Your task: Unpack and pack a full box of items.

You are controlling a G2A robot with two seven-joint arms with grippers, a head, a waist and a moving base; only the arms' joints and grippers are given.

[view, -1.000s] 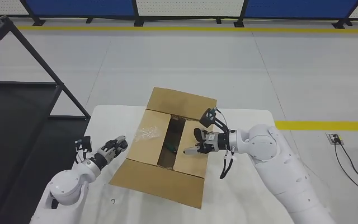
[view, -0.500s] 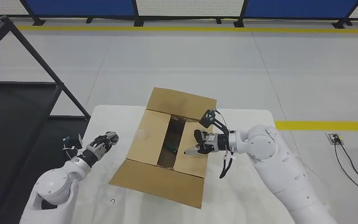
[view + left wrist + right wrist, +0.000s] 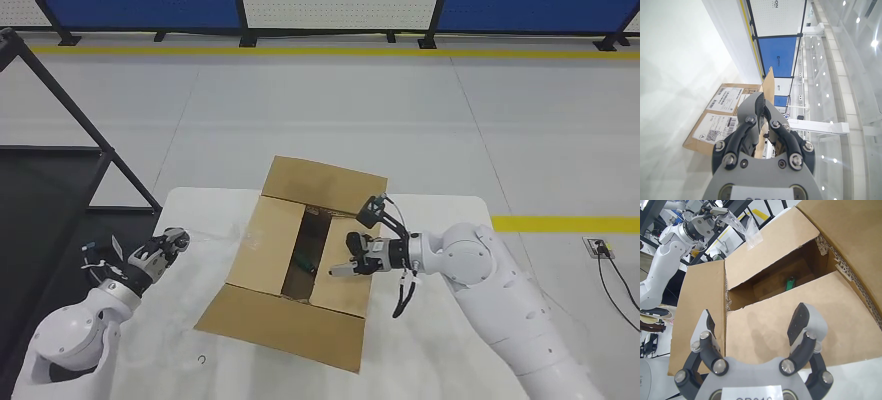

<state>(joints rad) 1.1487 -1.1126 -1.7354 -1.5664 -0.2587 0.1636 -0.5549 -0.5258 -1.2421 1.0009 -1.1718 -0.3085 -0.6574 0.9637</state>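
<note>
R claw (image 3: 754,311) open over box (image 3: 290,330) flap; green thing (image 3: 790,283) sits just left of it in top view, down in gap; R arm nearer. L claw (image 3: 172,240) pinches clear plastic (image 3: 751,236).

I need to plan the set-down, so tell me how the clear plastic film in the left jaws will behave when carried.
Probably floppy: the clear plastic film hangs crumpled from the left gripper, holding no shape. Likely very light, being thin and see-through, so it may flutter. Its glossy surface could slip from a loose pinch.
</note>
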